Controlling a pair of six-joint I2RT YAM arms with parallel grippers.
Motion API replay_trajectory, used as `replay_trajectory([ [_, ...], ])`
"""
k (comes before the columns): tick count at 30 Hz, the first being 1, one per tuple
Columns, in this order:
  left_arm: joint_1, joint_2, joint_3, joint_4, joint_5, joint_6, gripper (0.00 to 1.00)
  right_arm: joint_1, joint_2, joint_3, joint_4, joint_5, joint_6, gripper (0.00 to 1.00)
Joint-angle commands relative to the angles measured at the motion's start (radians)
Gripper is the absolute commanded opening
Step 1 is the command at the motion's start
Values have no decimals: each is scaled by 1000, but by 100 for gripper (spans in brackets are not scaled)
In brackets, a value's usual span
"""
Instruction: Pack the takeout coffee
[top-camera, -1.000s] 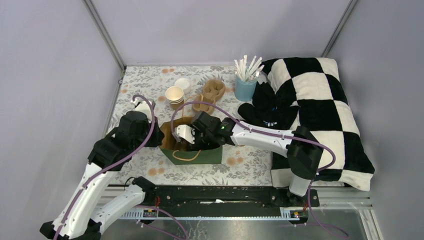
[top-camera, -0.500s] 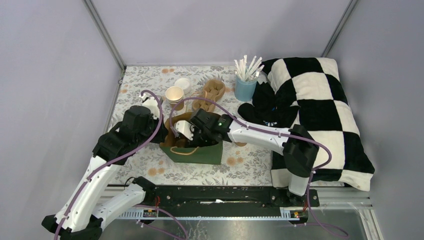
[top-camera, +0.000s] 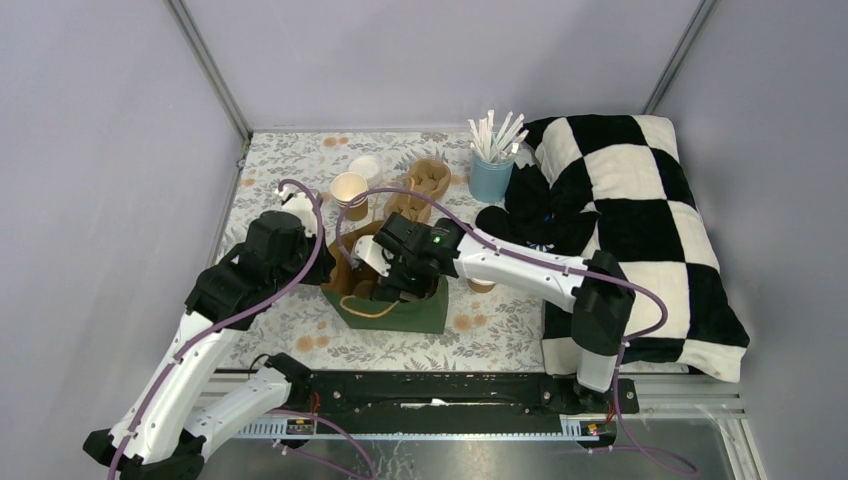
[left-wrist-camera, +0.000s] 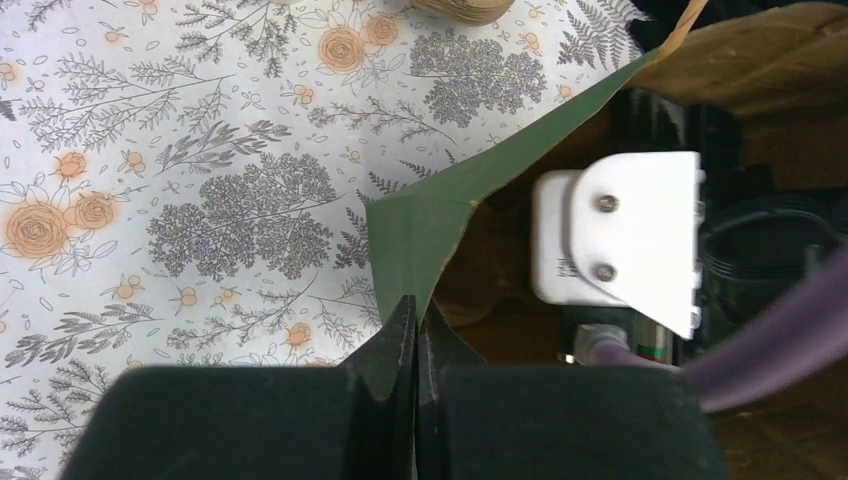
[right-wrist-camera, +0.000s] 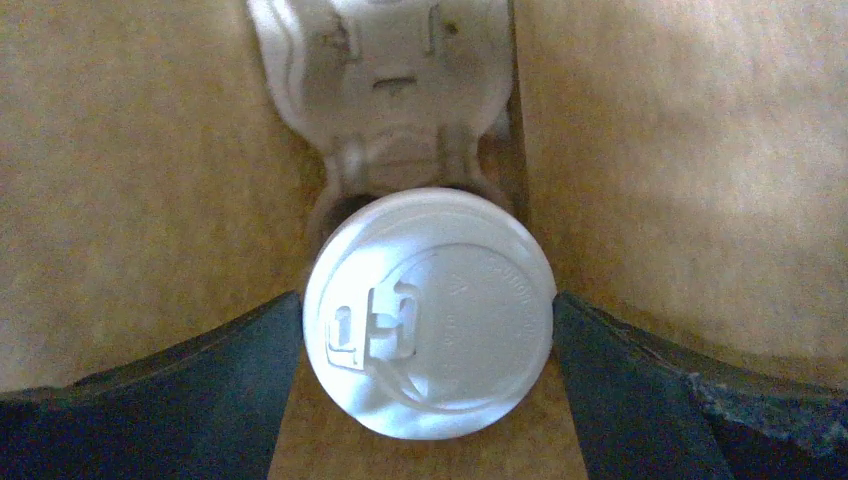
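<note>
A takeout coffee cup with a white lid (right-wrist-camera: 430, 310) stands upright on the brown floor inside the green paper bag (top-camera: 395, 308). My right gripper (right-wrist-camera: 428, 345) is down in the bag and open, with one dark finger at each side of the lid. My left gripper (left-wrist-camera: 417, 315) is shut on the bag's green top edge (left-wrist-camera: 430, 220) and holds the mouth apart. In the top view the right gripper (top-camera: 395, 285) is sunk into the bag. An open tan cup (top-camera: 349, 188) and a loose white lid (top-camera: 365, 167) sit on the cloth behind the bag.
Brown pulp carriers (top-camera: 425, 180) lie behind the bag. A light-blue cup of white straws (top-camera: 490, 175) stands at the back. A black-and-white chequered blanket (top-camera: 640, 220) fills the right side. A pale moulded piece (right-wrist-camera: 385, 70) sits in the bag beyond the cup.
My left gripper has kept hold of the bag's edge, and the bag still stands open. The right gripper's fingers have spread wider around the lidded cup.
</note>
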Motion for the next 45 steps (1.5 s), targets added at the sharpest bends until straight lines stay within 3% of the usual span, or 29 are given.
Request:
replay_trajectory([
  [1,2,-9,28,54,-36,-23,0,21,-81,82,-112,70,86,100],
  [10,2,-3,35,49,-2,-23,0,51,-58,358,-215,167,208,100],
  [18,2,3,33,32,-18,-33,0,51,-99,700,-347,275,302,100],
  [21,2,2,34,26,-32,-37,0,49,-217,635,-277,414,378,100],
  [23,2,1,36,17,-52,-45,0,24,-315,486,-212,491,414,100],
  [29,2,11,60,-9,-71,-59,0,-254,-468,229,-218,529,600,100],
  [33,2,15,73,-15,-72,-73,7,-386,-388,201,-332,431,651,100],
  [38,2,46,137,-60,-97,-110,17,-485,-296,96,-312,254,666,100],
  [41,2,64,174,-79,-96,-131,28,-498,-192,118,-375,205,658,100],
  [45,2,75,187,-96,-105,-139,34,-499,-135,129,-365,176,637,100],
])
